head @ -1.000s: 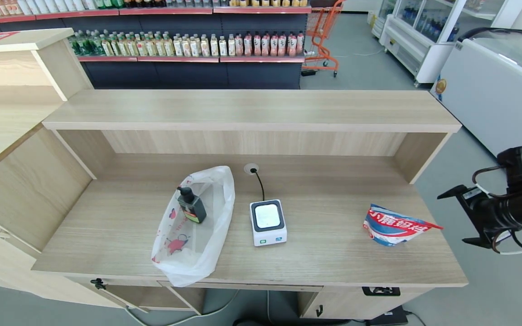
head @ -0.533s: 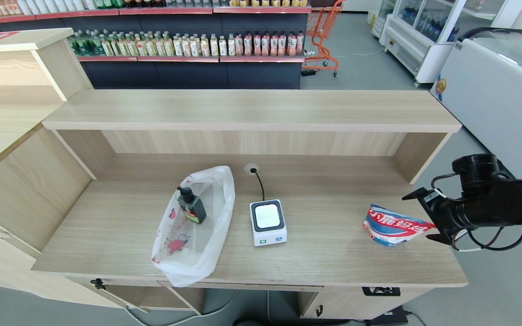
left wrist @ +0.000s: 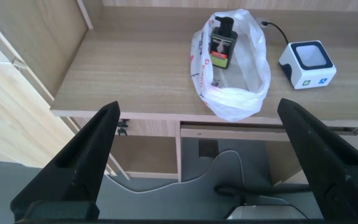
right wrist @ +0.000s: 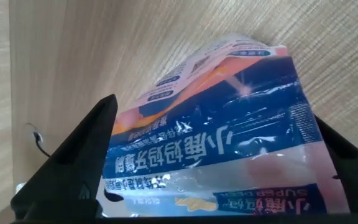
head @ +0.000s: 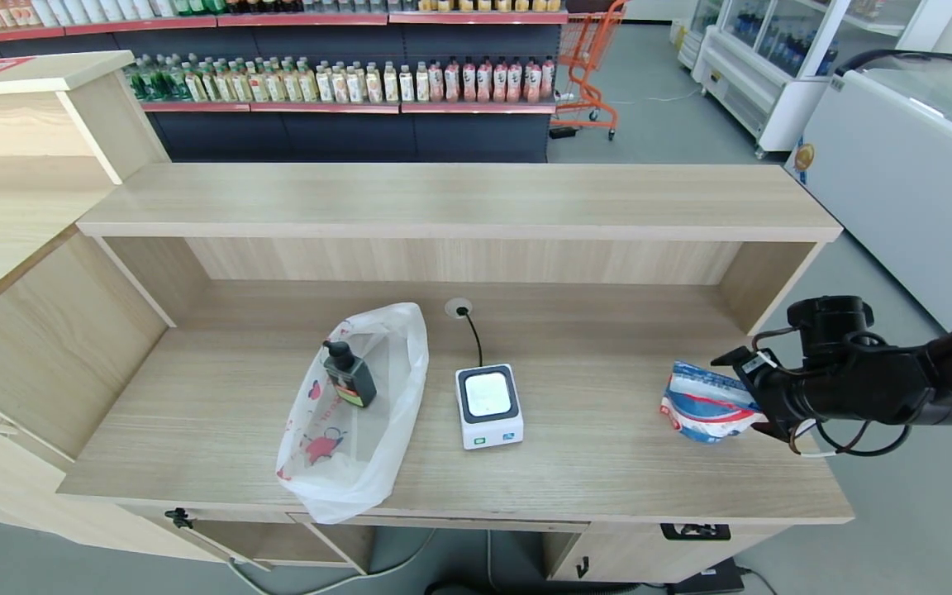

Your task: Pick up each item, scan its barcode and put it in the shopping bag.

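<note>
Head view showed my right hand (head: 744,397) spread open around the snack pouch (head: 703,405) on the desk (head: 592,471) — straddling it, ready to clench and lift for scanning.

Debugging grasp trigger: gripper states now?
Left gripper: open, empty.
Right gripper: open, straddling the snack pouch.

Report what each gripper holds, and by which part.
Nothing is held: the left gripper is open and empty; the right gripper, open, straddles one end of the snack pouch, not closed on it.
</note>
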Tool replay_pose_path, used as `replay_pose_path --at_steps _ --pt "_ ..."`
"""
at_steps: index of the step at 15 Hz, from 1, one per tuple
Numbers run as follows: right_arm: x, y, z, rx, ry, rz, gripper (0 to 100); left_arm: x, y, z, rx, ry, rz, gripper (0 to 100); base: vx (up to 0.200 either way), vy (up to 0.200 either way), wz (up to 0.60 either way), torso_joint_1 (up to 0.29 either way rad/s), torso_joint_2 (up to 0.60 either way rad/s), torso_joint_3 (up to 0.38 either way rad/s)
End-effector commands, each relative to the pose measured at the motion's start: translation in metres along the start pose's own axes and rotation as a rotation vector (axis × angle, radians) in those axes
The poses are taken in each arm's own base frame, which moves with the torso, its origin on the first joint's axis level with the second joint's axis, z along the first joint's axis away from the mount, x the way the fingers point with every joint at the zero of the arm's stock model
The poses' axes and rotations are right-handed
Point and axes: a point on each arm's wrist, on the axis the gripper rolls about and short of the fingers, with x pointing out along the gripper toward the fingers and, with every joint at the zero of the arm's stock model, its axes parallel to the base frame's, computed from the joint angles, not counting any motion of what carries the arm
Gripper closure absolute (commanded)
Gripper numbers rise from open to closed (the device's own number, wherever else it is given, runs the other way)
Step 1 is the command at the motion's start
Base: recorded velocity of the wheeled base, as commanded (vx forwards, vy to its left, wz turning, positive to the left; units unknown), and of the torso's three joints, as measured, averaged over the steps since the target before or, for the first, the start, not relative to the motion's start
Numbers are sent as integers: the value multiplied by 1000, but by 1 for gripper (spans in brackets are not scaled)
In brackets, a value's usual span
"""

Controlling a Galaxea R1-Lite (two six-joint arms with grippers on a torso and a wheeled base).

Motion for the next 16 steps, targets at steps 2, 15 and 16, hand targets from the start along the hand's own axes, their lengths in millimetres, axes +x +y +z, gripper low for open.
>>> replay_pose_path --at_steps 2,15,16 --pt "6 -3 -3 -27 1 -13 100 0 0 0 0 0 0 0 0 0 0 0 0 0" --pt "15 -19 -34 -436 6 -124 100 0 0 0 0 0 0 0 0 0 0 0 0 0" --pt "18 -18 -36 -452 -4 -107 100 0 0 0 0 0 0 0 0 0 0 0 0 0"
